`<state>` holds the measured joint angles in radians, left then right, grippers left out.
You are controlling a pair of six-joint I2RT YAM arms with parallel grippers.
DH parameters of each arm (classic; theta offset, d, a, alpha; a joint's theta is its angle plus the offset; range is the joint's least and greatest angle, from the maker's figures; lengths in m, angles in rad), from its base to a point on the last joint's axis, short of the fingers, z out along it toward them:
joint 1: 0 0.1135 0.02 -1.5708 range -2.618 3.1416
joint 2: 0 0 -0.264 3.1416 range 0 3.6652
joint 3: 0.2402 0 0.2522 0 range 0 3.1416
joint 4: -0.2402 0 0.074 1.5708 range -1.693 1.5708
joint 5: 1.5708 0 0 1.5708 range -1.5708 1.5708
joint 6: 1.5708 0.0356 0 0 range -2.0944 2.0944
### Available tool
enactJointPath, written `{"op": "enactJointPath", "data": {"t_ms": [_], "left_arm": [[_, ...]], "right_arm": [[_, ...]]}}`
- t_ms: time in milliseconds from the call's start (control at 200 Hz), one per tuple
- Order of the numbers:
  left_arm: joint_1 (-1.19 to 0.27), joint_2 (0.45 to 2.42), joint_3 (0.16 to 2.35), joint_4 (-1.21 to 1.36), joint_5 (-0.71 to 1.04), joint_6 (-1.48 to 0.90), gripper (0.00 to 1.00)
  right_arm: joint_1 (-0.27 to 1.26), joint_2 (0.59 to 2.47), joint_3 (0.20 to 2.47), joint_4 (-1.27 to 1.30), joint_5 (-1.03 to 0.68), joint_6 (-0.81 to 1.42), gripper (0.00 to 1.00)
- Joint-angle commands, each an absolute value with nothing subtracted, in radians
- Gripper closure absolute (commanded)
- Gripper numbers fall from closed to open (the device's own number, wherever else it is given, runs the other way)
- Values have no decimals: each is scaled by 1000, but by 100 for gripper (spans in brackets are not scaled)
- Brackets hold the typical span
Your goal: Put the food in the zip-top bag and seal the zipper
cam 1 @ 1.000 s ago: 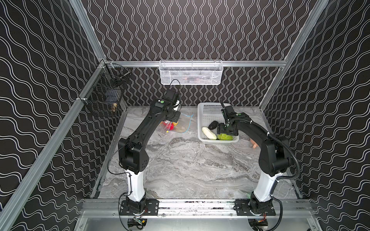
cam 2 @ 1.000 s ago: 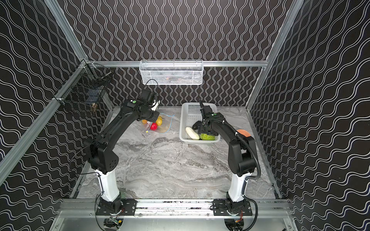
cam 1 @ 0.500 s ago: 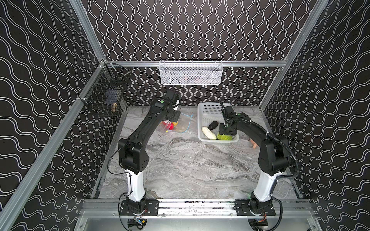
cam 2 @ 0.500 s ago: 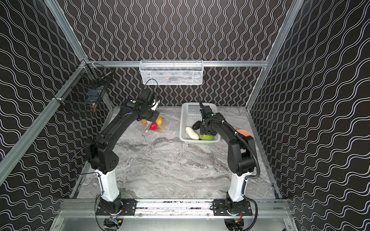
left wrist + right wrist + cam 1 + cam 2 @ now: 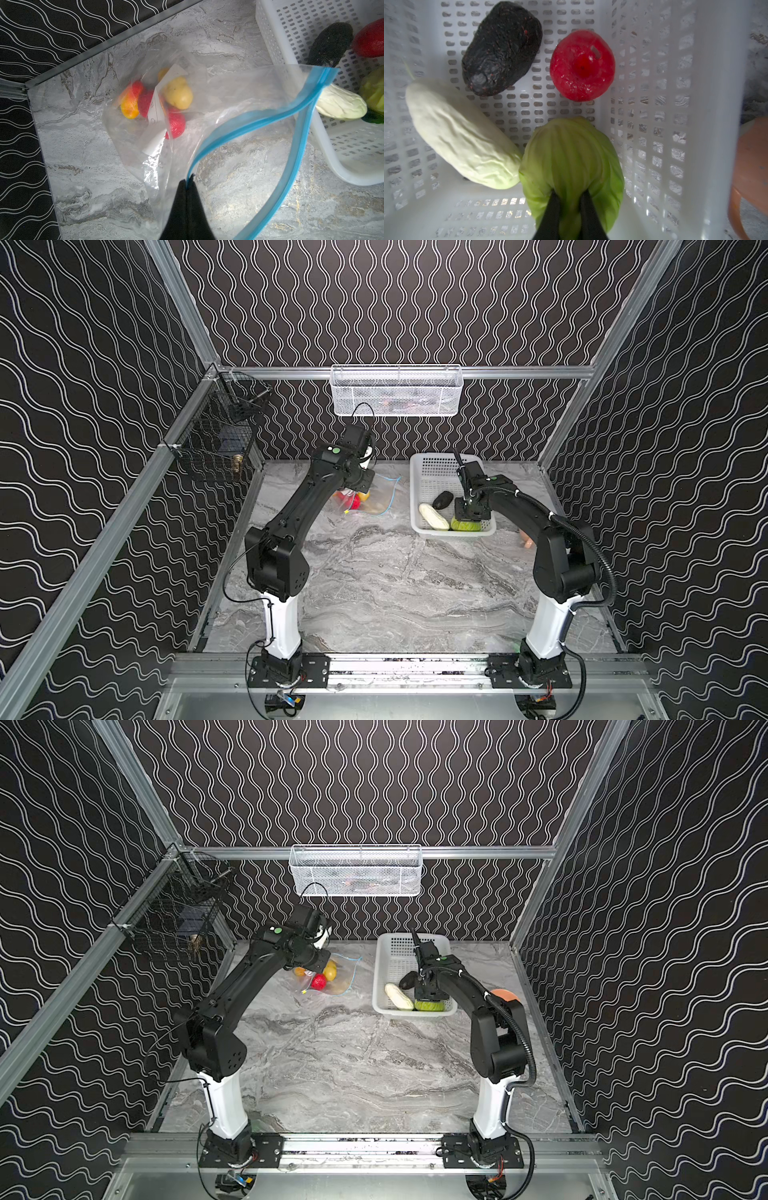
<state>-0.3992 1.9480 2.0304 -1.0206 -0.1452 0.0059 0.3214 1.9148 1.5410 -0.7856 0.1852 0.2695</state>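
Plainly, the left gripper [image 5: 187, 184] is clamped on the zipper [image 5: 249, 116], its fingers meeting on the blue strip with no gap and holding up one lip of the bag [image 5: 218, 99], whose mouth gapes beside the basket [image 5: 353, 178]. Inside the bag lie a potato [image 5: 178, 93], a yellow-orange fruit [image 5: 128, 104] and red pieces [image 5: 175, 124], partly behind the white label [image 5: 158, 116]. The right gripper [image 5: 569, 199] has its fingers narrowly apart, pinching a fold of the cabbage [image 5: 571, 155] in the basket, beside the white vegetable [image 5: 460, 135], dark oval [image 5: 502, 47] and a red piece [image 5: 582, 66]. Whether the cabbage is clear of the basket floor cannot be told. Both grippers' tips are hidden under their wrists in both top views. An orange bowl [image 5: 753, 166] is cut off at the frame edge.
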Motion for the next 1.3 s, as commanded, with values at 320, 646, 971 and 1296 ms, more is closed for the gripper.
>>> {"op": "enactJointPath", "data": {"t_ms": [320,646,971,1296], "left_arm": [[-399,1950,2050,-1029,-149,-3,100],[-399,1945,2042,-1025,-152,-6,100],[-399,1943,2035,-1021,-144,-23,100],[-408,1951,2013,-1009,-132,-68,100]], "right_arm": [[321,1858,1576,-790,156,266,98],[319,1836,1589,-743,98,295,99],[294,1770,1538,-637,25,354,100],[267,1686,1430,-422,-133,436,100]]}}
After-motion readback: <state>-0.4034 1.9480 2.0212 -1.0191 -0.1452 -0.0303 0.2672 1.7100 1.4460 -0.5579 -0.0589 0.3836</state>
